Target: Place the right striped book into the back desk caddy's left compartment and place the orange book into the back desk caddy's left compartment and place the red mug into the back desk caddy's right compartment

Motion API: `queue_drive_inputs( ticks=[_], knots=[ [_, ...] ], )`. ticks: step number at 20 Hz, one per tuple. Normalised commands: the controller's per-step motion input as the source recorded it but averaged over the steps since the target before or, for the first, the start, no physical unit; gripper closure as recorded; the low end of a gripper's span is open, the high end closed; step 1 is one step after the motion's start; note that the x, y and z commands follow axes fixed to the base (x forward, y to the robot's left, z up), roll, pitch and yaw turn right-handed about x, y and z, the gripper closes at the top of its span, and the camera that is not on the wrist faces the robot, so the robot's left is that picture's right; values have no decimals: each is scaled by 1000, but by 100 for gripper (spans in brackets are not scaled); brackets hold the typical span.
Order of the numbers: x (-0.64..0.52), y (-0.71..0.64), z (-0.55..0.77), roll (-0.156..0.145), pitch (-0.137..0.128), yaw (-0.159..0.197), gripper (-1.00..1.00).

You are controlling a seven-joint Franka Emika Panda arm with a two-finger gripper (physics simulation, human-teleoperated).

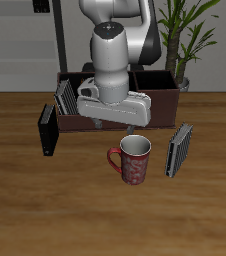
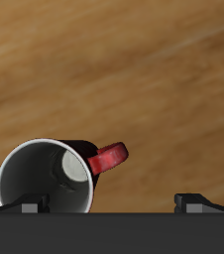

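Wrist view is showing us the red mug [image 2: 47,179] standing upright below our gripper [image 2: 114,203]. We are hovering with fingers [image 2: 193,201] spread, gripping nothing.

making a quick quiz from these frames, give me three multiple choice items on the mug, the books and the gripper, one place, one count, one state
1. Where is the red mug?
A. on the table in front of the back desk caddy
B. inside the caddy
C. held in the gripper

2. How many books stand on the table outside the caddy?
A. none
B. two
C. four

3. How is the mug standing?
A. on its side
B. upside down
C. upright, mouth up

Key: 1 A, the mug sits on bare wood below the gripper. 2 B, a black book and a striped book. 3 C, the wrist view looks into its grey inside.
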Motion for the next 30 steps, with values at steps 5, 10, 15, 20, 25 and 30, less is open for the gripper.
queue_drive_inputs(
  ticks=[5,10,15,20,25,30],
  knots=[
    [-89,55,-176,10,15,-16,-100],
    [-146,106,-148,17,-2,-24,-100],
    [-48,114,-141,14,-1,5,-100],
    [72,-36,-129,-22,18,-8,-100],
    [14,46,-216,6,33,-3,-100],
    [-64,88,-245,20,51,8,-100]
  ],
)
